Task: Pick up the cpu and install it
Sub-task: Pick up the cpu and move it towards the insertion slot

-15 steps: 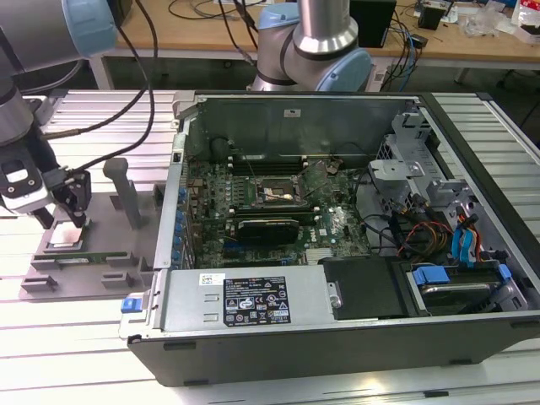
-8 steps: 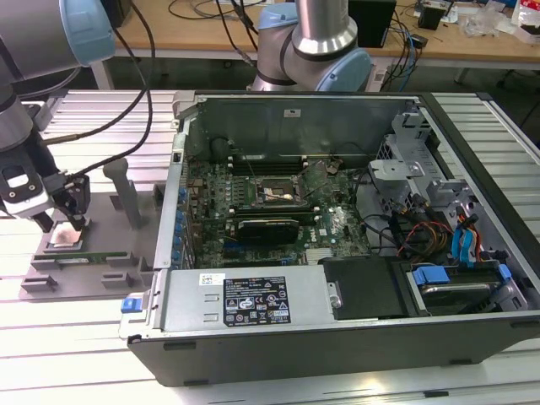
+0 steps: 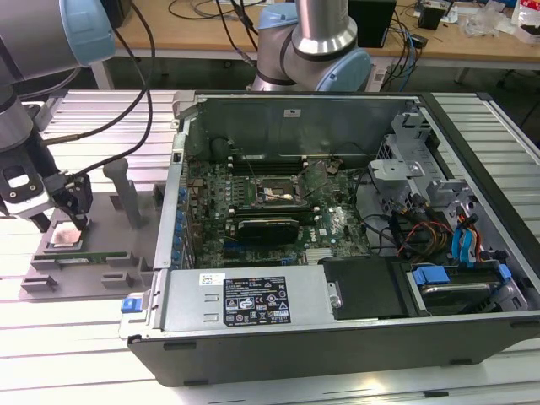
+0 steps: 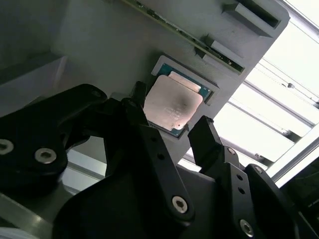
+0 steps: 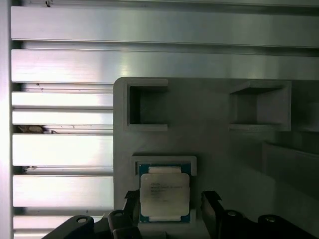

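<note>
The cpu is a small square chip with a silver-grey top, lying flat in a recess of the grey fixture at the exterior view's left. My gripper hangs just above it, open. In both wrist views the black fingers stand on either side of the cpu, apart from its edges, with the cpu seated in its pocket between the fingertips. The dark socket frame sits on the green motherboard inside the open computer case.
A long green memory stick lies in a slot of the fixture beside the cpu. A grey upright post stands on the fixture near the case wall. Ribbed aluminium table slats surround the fixture. Cables and drive bays fill the case's right side.
</note>
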Action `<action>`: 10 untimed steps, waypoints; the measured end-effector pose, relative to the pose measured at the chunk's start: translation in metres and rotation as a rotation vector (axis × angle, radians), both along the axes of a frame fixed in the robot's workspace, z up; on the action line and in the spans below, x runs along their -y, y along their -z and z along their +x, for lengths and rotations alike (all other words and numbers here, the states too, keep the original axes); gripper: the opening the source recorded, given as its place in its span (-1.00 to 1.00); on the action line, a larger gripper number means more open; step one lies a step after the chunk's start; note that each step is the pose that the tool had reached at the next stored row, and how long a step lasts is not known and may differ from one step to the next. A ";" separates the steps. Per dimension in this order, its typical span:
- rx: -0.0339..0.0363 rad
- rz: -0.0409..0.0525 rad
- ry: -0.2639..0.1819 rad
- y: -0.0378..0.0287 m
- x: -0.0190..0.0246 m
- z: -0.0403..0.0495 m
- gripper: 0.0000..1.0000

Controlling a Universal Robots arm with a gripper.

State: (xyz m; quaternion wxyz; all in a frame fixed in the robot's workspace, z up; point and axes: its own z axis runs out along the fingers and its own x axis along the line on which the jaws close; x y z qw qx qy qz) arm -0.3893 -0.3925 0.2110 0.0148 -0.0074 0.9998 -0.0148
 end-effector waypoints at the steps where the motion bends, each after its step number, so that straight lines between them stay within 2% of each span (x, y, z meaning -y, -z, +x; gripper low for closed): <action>1: 0.0001 0.0060 0.000 0.0006 0.0003 -0.0004 0.23; 4: 0.0000 0.0235 -0.005 0.0050 0.0009 -0.0005 0.23; 8: -0.0002 0.0260 -0.022 0.0155 0.0016 -0.0031 0.23; 10: -0.0005 0.0261 -0.023 0.0178 0.0018 -0.0035 0.23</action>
